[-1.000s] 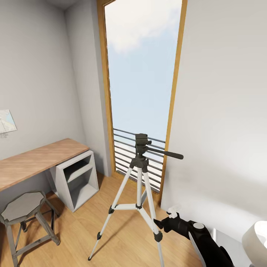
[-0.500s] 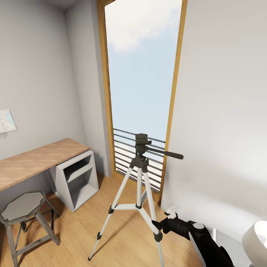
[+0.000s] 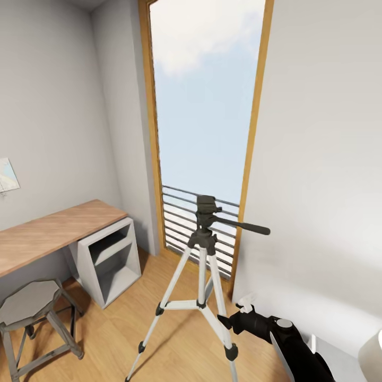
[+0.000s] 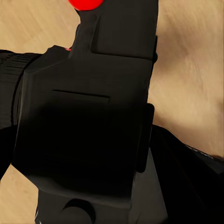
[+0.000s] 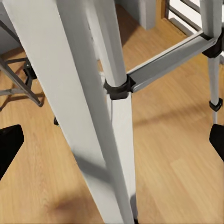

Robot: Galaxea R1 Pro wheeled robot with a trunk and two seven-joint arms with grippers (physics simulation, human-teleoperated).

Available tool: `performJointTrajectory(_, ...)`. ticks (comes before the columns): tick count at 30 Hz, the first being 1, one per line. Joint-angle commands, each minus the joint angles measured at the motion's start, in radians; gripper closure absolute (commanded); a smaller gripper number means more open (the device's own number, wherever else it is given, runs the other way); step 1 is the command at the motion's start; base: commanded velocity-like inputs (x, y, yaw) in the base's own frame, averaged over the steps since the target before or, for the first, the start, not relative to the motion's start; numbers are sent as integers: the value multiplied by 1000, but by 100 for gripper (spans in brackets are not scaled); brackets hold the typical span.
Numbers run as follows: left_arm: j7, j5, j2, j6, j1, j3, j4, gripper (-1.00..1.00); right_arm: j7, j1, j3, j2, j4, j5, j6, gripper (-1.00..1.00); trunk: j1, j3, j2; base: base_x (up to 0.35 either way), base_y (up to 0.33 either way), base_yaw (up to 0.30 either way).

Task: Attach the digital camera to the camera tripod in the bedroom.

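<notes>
here, camera tripod [image 3: 204, 265] beside right gripper [image 3: 227, 321].

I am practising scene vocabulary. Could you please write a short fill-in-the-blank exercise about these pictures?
1. The camera tripod stands on a ____ floor.
2. The dot on the digital camera is ____.
3. The stool stands under the ____.
4. The tripod's legs number ____.

Missing words: wood; red; desk; three
</notes>
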Motion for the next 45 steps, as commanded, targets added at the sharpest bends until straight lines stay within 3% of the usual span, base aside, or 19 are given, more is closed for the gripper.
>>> performJointTrajectory(1,2,7,0,-3,-1,-9,0,100,5,-1,-1,0,-2,5,5,-100,0,-2,-1,49,14,0)
performJointTrajectory(18,2,7,-2,-3,-1,-9,0,100,5,-1,1,2,2,3,5,-100,0,-2,-1,10,3,0)
performJointTrajectory(32,2,7,-2,-3,-1,-9,-1,100,5,-1,2,26,4,2,7,-100,0,-2,-1,0,0,0)
performJointTrajectory(39,2,8,-2,-3,-1,-9,-1,100,-6,-1,-6,78,-3,2,21,-100,0,-2,-1,0,0,0)
performJointTrajectory(45,2,7,-2,-3,-1,-9,-1,100,-38,-1,-6,107,-32,2,52,-100,0,-2,-1,0,0,0)
